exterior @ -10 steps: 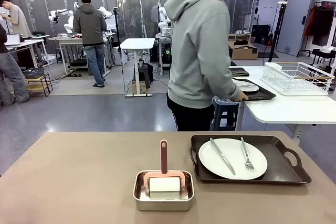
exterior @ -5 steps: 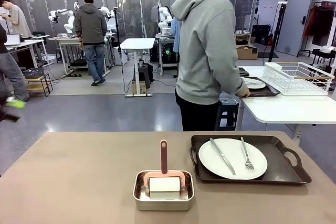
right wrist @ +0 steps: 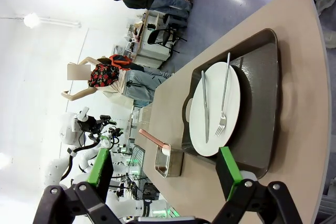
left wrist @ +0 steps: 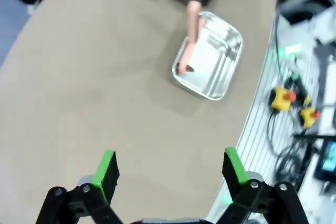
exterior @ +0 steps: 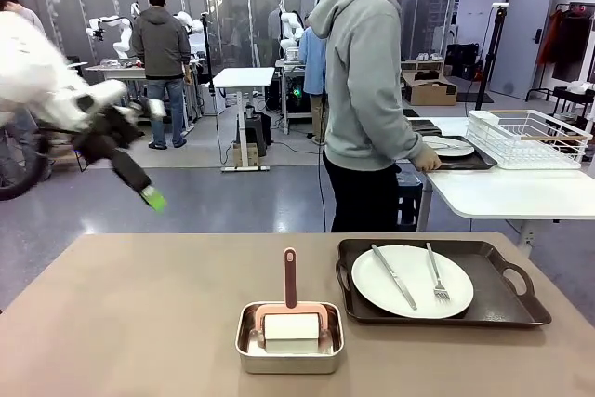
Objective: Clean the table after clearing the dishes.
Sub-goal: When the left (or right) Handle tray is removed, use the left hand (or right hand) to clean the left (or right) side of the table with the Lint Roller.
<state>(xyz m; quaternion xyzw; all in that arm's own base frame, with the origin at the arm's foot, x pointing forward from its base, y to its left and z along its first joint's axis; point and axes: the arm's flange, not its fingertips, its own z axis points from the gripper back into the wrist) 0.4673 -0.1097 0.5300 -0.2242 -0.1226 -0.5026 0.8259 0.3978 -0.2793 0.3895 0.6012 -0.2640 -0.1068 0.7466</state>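
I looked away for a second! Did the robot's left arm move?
Yes. The left arm has swung into the front view from the left. Its gripper now shows above the far edge of the table, well left of the pan.

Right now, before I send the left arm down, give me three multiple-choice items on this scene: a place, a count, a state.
1. Where is the steel pan relative to the dark tray on the tan table?
A) on the tray
B) to the robot's left of it
C) stacked under it

2. How many white plates lie on that table?
A) one
B) two
C) none

3. How does the left gripper stand?
A) shut on the pan
B) shut, empty
C) open, empty

Answers:
1 B, the pan sits apart from the tray, on its left in the front view.
2 A, a single plate rests on the tray.
3 C, its green pads stand wide apart over bare tabletop.
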